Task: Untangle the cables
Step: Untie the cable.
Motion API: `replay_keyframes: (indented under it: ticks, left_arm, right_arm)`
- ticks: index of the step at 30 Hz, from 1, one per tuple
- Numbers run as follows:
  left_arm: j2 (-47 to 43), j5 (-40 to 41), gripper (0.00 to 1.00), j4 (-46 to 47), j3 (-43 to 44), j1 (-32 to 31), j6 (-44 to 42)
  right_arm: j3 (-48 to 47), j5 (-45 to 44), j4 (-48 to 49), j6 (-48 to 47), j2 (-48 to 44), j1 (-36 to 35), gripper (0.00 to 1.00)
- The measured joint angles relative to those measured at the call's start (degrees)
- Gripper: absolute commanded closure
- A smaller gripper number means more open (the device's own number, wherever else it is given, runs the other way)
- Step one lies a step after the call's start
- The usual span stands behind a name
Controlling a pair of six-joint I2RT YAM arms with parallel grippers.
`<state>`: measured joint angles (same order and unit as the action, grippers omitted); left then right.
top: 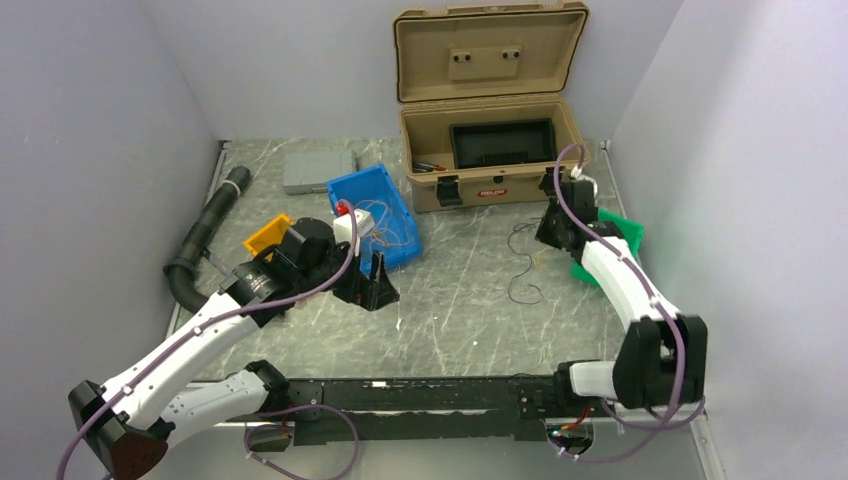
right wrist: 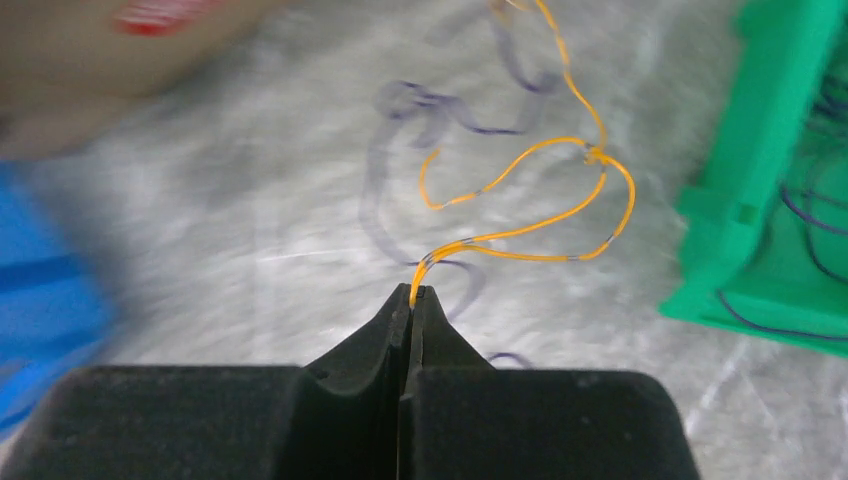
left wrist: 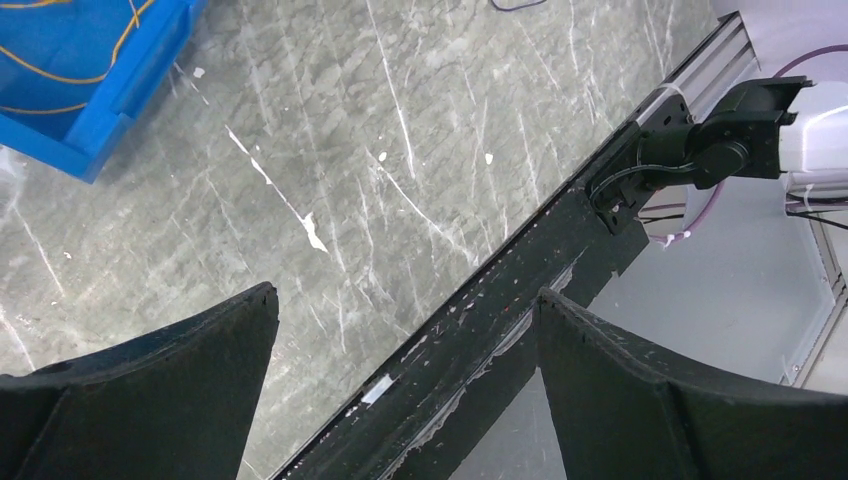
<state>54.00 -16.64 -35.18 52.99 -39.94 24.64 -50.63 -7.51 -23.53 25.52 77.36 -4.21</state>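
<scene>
Orange cable [right wrist: 545,143] is pinched at its end between the right claw [right wrist: 412,292] tips, looping ahead of them over a purple cable [right wrist: 398,100]; green bin [right wrist: 760,170] lies to that claw's right; left claw [left wrist: 405,300] spread wide, empty.

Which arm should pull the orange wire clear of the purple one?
Right. The right end effector is shut on the orange wire, tangled with the purple wire. The left end effector hangs open near the blue bin, away from both.
</scene>
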Motion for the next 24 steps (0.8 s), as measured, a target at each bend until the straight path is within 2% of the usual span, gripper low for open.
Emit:
replay_keyframes:
  ticks: [6, 14, 24]
  left_arm:
    - [-1.3, -0.3, 0.01, 0.4, 0.0, 0.0, -0.8]
    - [-4.9, -2.1, 0.01, 4.0, -1.2, 0.0, -1.0]
    - [-6.2, -3.7, 0.01, 8.8, -3.3, 0.0, -0.5]
  right_arm:
    - [-11.5, 15.3, -4.0, -1.5, -9.9, -3.0, 1.0]
    - [-21.5, 31.8, -8.8, -1.3, -16.2, -4.6, 1.0]
    - [-23.8, 44.8, -9.8, 2.2, -18.2, -5.4, 1.0]
